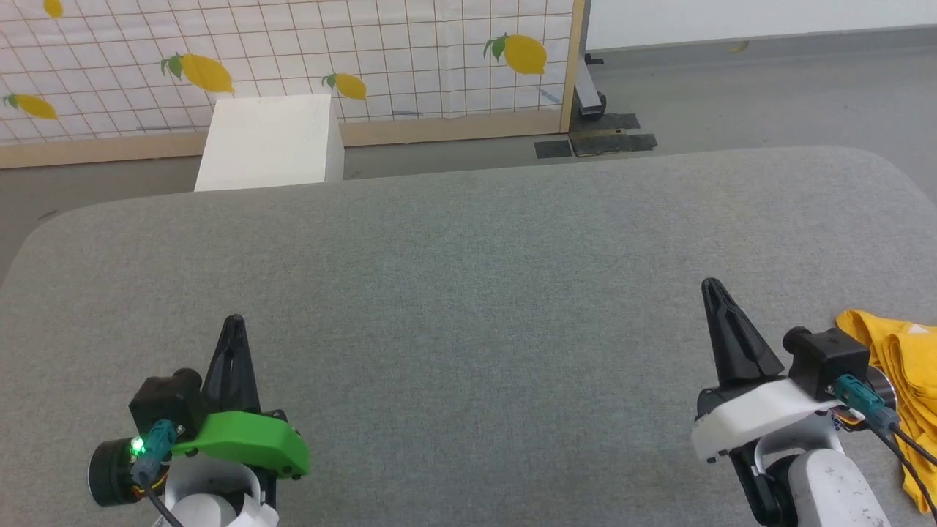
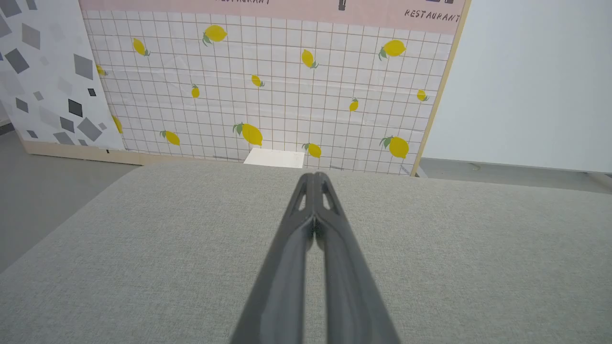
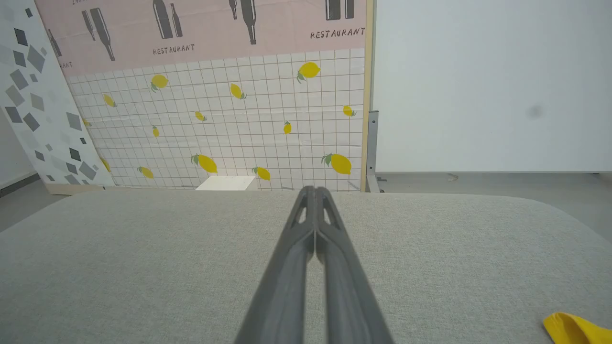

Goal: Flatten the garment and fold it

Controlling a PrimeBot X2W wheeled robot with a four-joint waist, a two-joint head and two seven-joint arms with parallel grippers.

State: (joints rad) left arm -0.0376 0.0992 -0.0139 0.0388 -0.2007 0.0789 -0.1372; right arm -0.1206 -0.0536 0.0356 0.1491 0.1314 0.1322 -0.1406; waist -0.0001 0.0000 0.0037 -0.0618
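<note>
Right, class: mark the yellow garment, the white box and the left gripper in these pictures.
yellow garment (image 1: 908, 359): head view, crumpled fold at the right edge.
white box (image 1: 267, 139): head view, its top face.
left gripper (image 1: 234, 322): head view, the shut fingertips.

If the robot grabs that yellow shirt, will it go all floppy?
Probably floppy: the yellow shirt lies crumpled in soft folds. It looks thin, so likely light. On the cloth-covered table, a push would probably bunch it up.
</note>
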